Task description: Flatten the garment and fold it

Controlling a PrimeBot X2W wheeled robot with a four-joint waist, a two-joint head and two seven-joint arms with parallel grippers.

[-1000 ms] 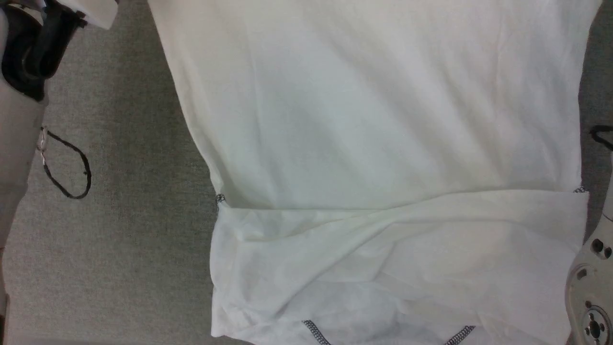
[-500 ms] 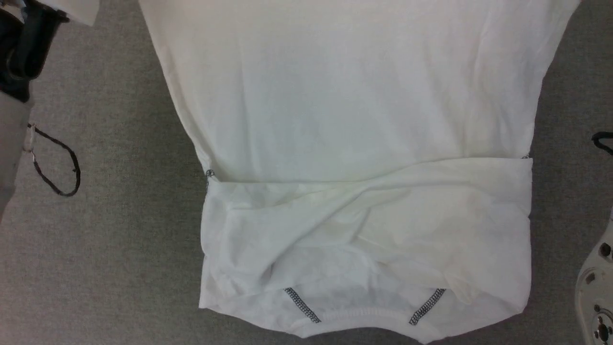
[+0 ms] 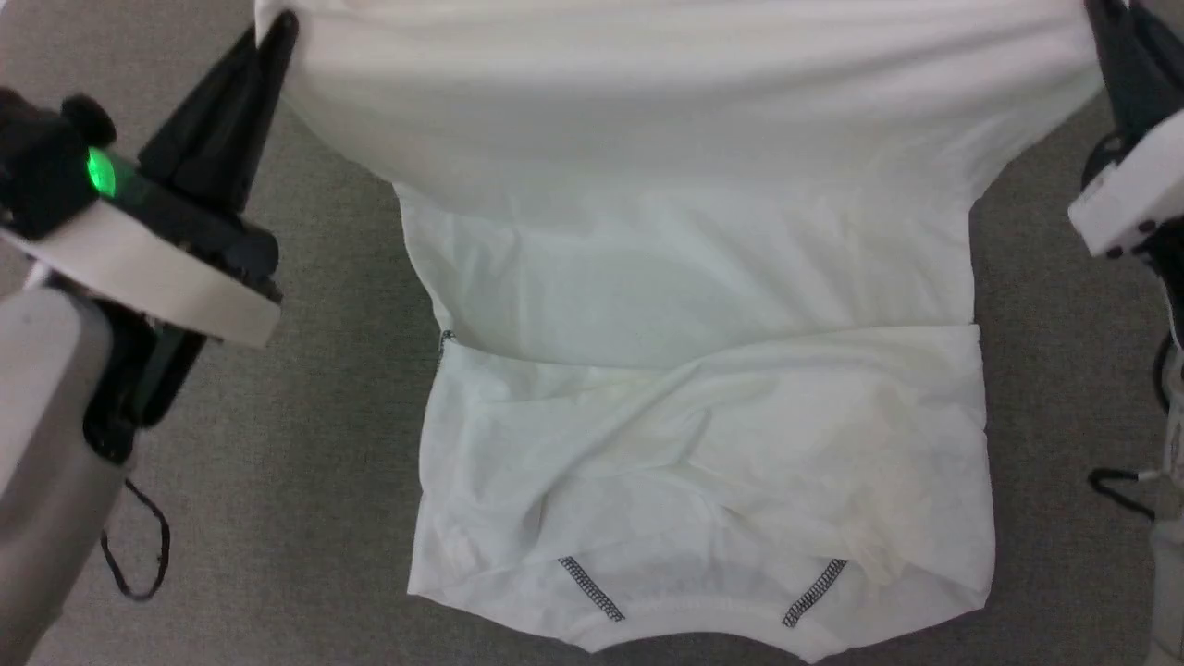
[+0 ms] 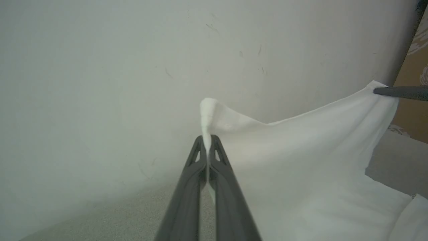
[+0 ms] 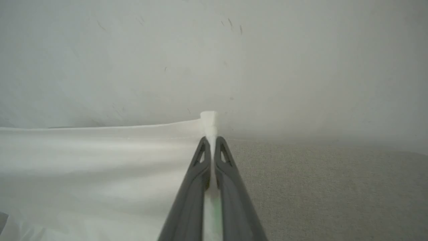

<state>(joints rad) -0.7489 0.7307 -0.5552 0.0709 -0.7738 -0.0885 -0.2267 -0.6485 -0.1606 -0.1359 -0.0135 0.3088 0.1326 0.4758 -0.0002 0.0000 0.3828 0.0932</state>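
The garment [image 3: 684, 277] is a white shirt lying on grey carpet, its collar end nearest me with two dark zigzag seams [image 3: 589, 589]. Its far hem is lifted off the carpet and stretched between both grippers. At the upper left my left gripper [image 3: 283, 28] is shut on one hem corner; the left wrist view shows its tips [image 4: 208, 142] pinching a tuft of white fabric. My right gripper [image 3: 1101, 23] at the upper right is shut on the other corner, pinched the same way [image 5: 210, 140]. The sleeves lie folded across the body in a rumpled band [image 3: 703, 444].
Grey carpet [image 3: 305, 444] surrounds the shirt. A black cable loop [image 3: 139, 555] lies at the lower left and another cable [image 3: 1124, 486] at the right. A pale wall [image 5: 214, 60] rises just beyond the hem. Something brown [image 4: 413, 107] stands at the far right.
The head camera has shifted. Both grippers now show at the top corners, and the shirt's far hem has come up off the carpet and nearer the collar end.
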